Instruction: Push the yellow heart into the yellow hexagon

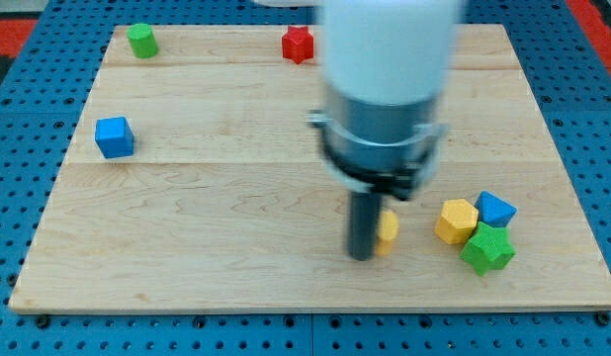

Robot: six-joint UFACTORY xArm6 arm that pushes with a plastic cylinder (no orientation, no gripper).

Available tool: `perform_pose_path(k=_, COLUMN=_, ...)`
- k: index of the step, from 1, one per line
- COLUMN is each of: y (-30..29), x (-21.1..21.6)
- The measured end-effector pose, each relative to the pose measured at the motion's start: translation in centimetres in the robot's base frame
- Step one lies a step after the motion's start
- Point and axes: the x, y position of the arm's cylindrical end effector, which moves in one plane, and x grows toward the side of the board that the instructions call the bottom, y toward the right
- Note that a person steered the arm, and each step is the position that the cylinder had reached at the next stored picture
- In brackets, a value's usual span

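The yellow heart (388,230) lies on the wooden board (187,227) right of centre near the view's bottom, partly hidden behind my rod. My tip (362,256) stands right at the heart's left side, touching or nearly touching it. The yellow hexagon (456,221) sits a short way to the heart's right, with a gap between them. The arm's large white and dark body fills the view's top centre.
A blue block (496,209) and a green star-like block (488,248) crowd the hexagon's right side. A blue cube (114,136) sits at the left, a green block (141,40) at the top left, a red star-like block (299,44) at the top centre.
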Motion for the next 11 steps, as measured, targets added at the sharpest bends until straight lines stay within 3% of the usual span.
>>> perform_pose_path(k=1, y=-0.1, x=0.0)
perform_pose_path(k=2, y=-8.8, x=-0.5)
perform_pose_path(k=3, y=-7.0, x=-1.6)
perform_pose_path(k=4, y=-1.4, x=-1.1)
perform_pose_path(k=5, y=-3.0, x=-1.6)
perform_pose_path(k=7, y=2.7, x=-1.9)
perform_pose_path(k=8, y=-4.3, x=-4.8)
perform_pose_path(k=9, y=-0.5, x=-13.1)
perform_pose_path(k=11, y=20.9, x=-22.4)
